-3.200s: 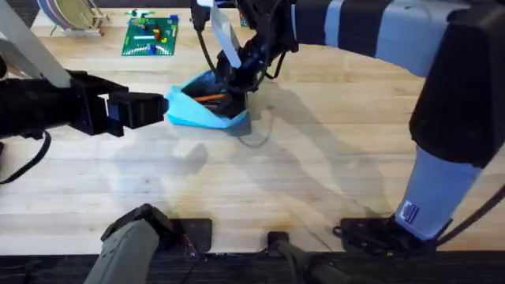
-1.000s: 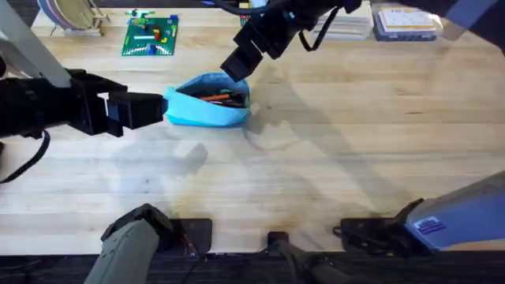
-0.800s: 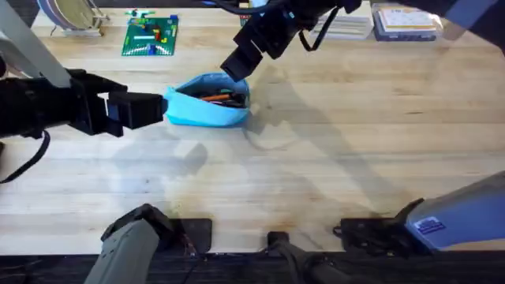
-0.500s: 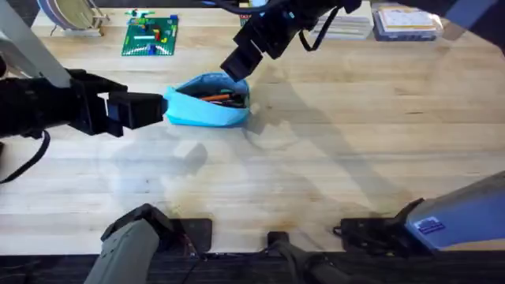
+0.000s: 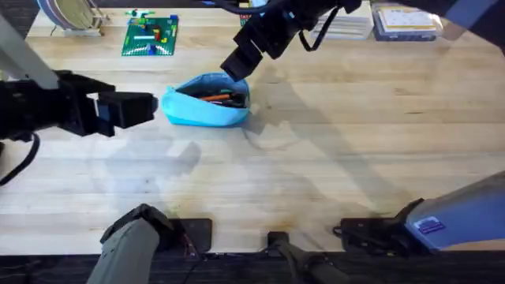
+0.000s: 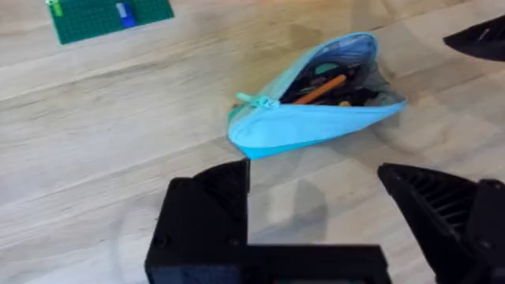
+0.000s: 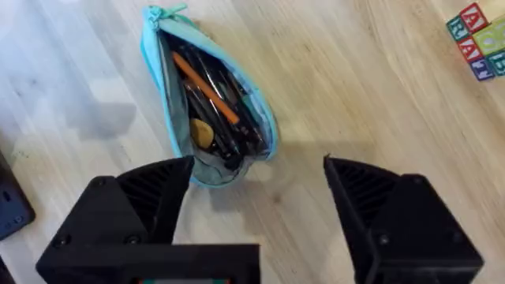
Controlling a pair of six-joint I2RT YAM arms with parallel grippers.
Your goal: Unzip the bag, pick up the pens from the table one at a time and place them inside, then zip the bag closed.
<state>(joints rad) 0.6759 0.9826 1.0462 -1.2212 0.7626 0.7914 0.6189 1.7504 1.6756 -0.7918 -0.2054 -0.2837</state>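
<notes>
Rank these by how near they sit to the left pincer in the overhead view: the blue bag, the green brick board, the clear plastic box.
1. The blue bag, just off the left pincer tips, toward the middle.
2. The green brick board, at the far edge, beyond the pincer.
3. The clear plastic box, in the far right corner.

Pale, grained wood runs across the whole tabletop [image 5: 331, 150], lit from above so that soft grey shadows fall over its middle. Near the far left corner sits a green building-brick baseplate [image 5: 150, 35] with small coloured bricks on it, and beside it a wooden rack [image 5: 71, 17] of round plates. Toward the far right edge lie flat boxes [image 5: 406, 21] (labels unreadable). Lettered toy blocks [image 7: 477, 35] rest on the wood too.
</notes>
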